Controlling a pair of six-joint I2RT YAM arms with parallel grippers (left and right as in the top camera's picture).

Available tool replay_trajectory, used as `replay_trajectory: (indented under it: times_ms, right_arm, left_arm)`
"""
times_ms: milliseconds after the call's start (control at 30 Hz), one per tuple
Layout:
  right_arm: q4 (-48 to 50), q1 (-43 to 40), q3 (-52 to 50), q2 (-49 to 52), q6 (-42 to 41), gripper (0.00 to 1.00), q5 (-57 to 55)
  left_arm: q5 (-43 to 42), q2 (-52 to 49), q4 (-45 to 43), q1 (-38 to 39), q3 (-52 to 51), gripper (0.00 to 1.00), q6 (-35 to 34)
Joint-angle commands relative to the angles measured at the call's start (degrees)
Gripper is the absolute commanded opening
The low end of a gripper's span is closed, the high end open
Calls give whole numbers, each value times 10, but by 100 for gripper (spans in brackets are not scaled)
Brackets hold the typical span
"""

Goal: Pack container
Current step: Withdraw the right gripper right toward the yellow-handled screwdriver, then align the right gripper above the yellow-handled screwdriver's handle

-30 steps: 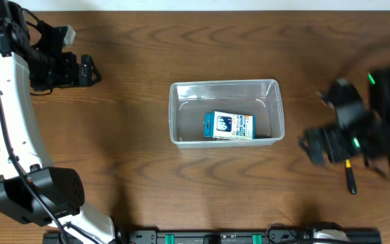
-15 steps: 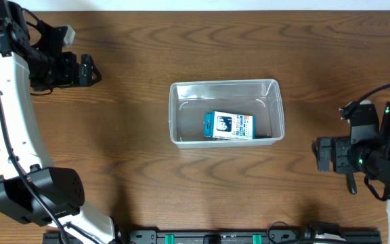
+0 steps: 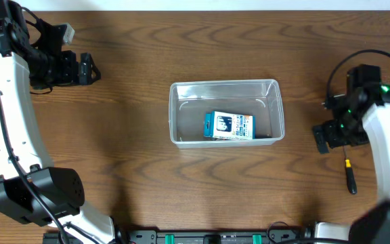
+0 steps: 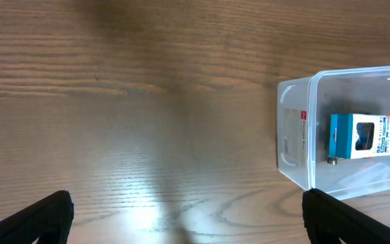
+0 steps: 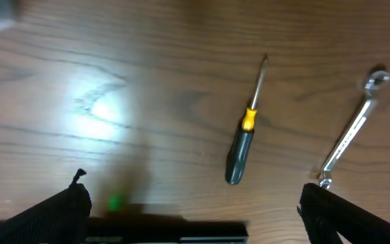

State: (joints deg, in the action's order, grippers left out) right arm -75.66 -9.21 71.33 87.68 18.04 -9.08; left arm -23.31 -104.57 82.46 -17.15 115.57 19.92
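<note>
Your right arm has swung in and is still moving near the screwdriver (image 5: 241,146) and wrench (image 5: 347,139); right fingers (image 5: 59,210) gape wide, empty. Same for left fingers (image 4: 39,217), parked far-left. Mid-worktop (image 3: 134,169), the container (image 3: 225,86) holds the blue box (image 3: 229,126) and another thing partly hidden under it. A tool pick looks next.

Light: was even, warm, from above | glare: pale patch lay on tabletop (image 5: 103,105) in both wrist views | focus: right wrist view was soft
</note>
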Motion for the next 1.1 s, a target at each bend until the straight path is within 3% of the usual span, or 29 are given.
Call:
replay_trajectory:
  times_ms: [0,433,567,867,1067]
  right_arm:
    - [-6,-9,-9,29,21,99,-12]
    - [83,-56,-118,-63,24,99,-10]
    - [115,-90,-126,-89,69,99,-3]
    - [174,-148,-147,-88,125,99,52]
    - [213,-190,-187,-88,170,99,160]
  left_arm:
    - [4,2,2,-2,-2,98,-1]
    - [4,2,-4,-2,-2,98,-1]
    - [4,2,-4,-2,-2,98,-1]
    - [4,2,-7,-2,-2,98,-1]
    - [4,2,-6,-2,-2,98,-1]
